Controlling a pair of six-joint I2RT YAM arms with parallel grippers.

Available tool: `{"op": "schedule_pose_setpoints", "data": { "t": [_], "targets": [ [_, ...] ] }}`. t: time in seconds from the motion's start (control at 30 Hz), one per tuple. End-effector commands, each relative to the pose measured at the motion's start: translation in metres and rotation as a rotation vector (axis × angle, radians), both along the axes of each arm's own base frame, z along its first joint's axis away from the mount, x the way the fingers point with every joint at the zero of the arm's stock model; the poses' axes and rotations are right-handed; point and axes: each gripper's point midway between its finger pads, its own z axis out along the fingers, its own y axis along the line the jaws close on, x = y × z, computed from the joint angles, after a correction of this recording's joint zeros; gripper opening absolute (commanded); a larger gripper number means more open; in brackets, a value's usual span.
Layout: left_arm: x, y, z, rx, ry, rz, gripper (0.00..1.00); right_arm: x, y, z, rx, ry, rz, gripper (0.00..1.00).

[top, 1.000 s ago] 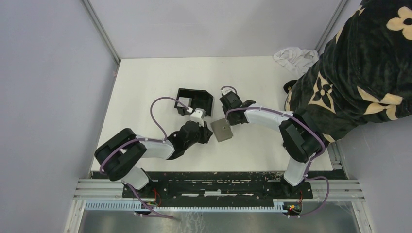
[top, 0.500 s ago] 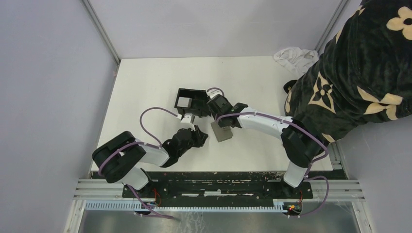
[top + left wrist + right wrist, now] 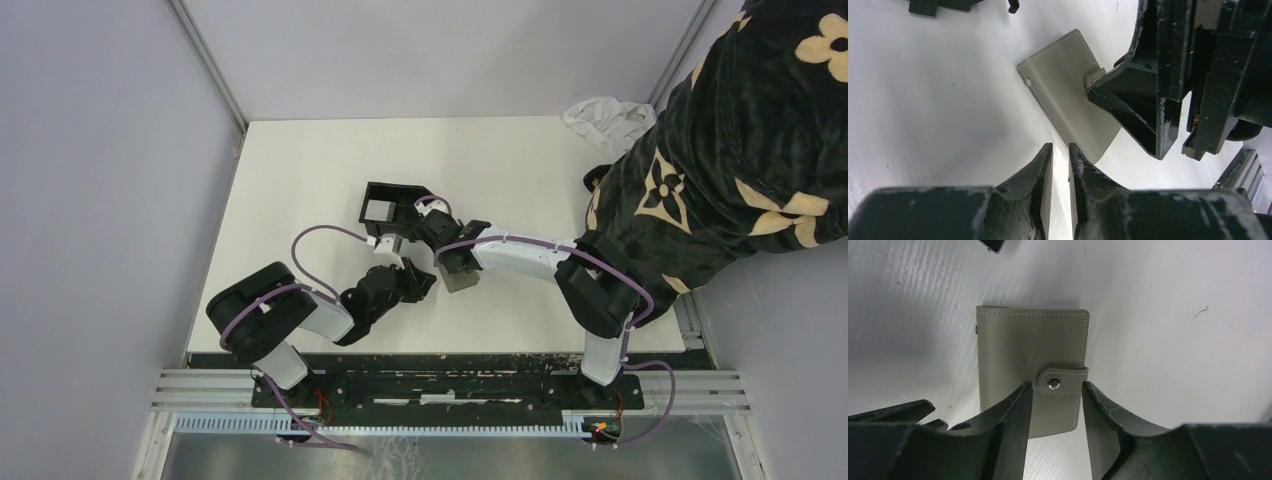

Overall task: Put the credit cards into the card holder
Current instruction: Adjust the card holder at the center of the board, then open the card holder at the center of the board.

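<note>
Black box: one stood
Grey snap-button wallet (image 3: 1030,365): one lay
White cloth (image 3: 604,115): one lay
Grippers: two showed, left gripper (image 3: 1060,146) and right gripper (image 3: 1056,385)

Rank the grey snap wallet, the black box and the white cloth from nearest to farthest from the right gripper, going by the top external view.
1. Grey snap wallet: lying flat right under the right gripper, between its open jaws.
2. Black box: just beyond, toward the left arm's side.
3. White cloth: far back right corner.

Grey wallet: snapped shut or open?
Shut. Wallet lies flat, its strap wrapped over the edge and snapped on the cover.
</note>
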Motion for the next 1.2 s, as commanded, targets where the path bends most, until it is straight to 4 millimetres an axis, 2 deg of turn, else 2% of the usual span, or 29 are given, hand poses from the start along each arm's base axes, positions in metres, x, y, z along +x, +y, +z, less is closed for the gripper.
{"op": "schedule_pose_setpoints", "data": {
  "t": [0.0,0.4,0.7,0.9,1.17],
  "targets": [
    [0.002,-0.008,0.014,-0.079,-0.022,0.003,0.24,0.008,0.004,0.005,-0.008,-0.041,-0.027,0.48],
    [0.003,-0.008,0.013,-0.076,-0.021,0.004,0.24,0.006,0.008,-0.013,-0.026,-0.005,-0.01,0.49],
    [0.003,-0.009,0.008,-0.07,-0.013,0.002,0.24,-0.003,-0.002,-0.032,-0.074,0.045,-0.019,0.5],
    [0.002,-0.008,0.007,-0.069,-0.011,0.002,0.24,-0.005,-0.006,-0.041,-0.09,0.072,-0.025,0.45],
    [0.003,-0.01,0.009,-0.064,-0.016,0.001,0.25,-0.005,-0.014,-0.045,-0.043,0.104,-0.066,0.34]
  ]
}}
